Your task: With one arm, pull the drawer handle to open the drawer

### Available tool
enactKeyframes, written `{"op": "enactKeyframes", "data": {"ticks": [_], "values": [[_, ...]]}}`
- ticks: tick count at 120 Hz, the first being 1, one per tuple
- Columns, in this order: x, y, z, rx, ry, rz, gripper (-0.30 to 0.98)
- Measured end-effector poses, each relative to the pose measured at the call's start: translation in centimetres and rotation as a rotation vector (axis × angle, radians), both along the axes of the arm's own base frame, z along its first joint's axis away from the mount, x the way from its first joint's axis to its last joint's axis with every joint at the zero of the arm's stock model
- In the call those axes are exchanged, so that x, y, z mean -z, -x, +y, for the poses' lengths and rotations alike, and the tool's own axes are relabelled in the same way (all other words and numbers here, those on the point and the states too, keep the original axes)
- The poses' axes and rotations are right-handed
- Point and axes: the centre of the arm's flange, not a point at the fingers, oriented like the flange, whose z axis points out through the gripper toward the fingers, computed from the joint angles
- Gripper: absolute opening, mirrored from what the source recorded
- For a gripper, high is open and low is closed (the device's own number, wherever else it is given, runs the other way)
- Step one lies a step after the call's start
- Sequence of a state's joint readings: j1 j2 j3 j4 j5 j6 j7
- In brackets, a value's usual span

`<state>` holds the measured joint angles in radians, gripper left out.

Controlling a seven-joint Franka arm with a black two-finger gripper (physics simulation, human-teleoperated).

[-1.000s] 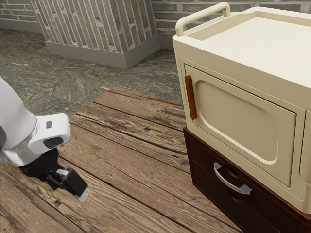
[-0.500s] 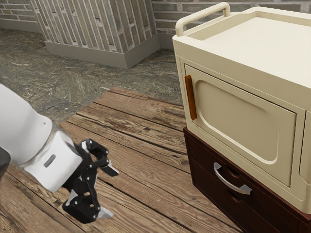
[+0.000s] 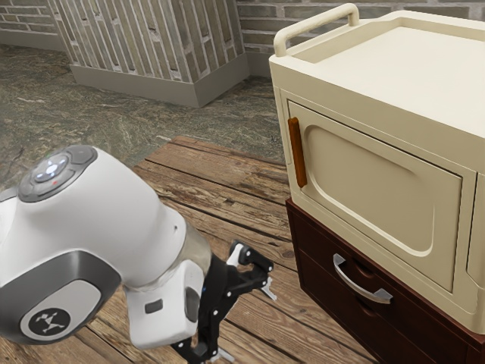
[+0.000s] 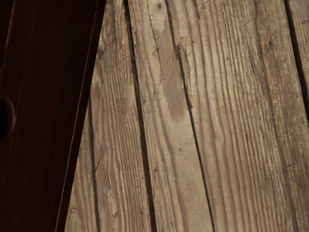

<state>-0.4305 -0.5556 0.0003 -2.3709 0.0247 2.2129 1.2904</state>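
Presently apart: spread gripper (image 3: pixel 247 321), silver drawer handle (image 3: pixel 361 283)

Item, arm (image 3: pixel 129 220): white, reaching farther toward the exterior view's right than in the earlier frames, with more of its body in view. Gripper: jaws wide, nothing between them; the frame of 1.0 s ago shows it farther from the handle. Its hand is turned, too.

Item, plank tabletop (image 3: pixel 212 186): brown boards with dark seams. A strip of it lies between the gripper and the unit's side edge, leaving some open room. Its far edge meets stone flooring (image 3: pixel 98 125).

Item, dark drawer unit (image 3: pixel 318 246): unmoved, drawer closed. The handle is curved, fixed on the front, to the exterior view's right of the gripper. The wrist view shows the unit's straight edge against the boards.

Item, cream cabinet (image 3: pixel 367 186): atop the unit, door shut, orange-brown bar (image 3: pixel 296 152) along one side.
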Motion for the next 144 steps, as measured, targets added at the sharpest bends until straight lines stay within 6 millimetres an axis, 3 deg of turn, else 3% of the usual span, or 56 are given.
{"op": "enactKeyframes", "data": {"ticks": [40, 50, 71, 88, 104, 144], "values": [[-1.3, 0.1, -3.2, 0.122, 0.063, -0.105, 0.69], [-1.3, 0.6, -4.2, 0.153, 0.069, -0.116, 0.69], [-2.1, 1.8, -4.3, 0.173, 0.083, -0.146, 0.69], [-2.6, 2.8, -6.1, 0.211, 0.076, -0.165, 0.69], [-2.5, 2.0, -7.1, 0.212, 0.088, -0.164, 0.69], [-1.2, 0.5, -7.1, 0.158, 0.103, -0.135, 0.69]]}}
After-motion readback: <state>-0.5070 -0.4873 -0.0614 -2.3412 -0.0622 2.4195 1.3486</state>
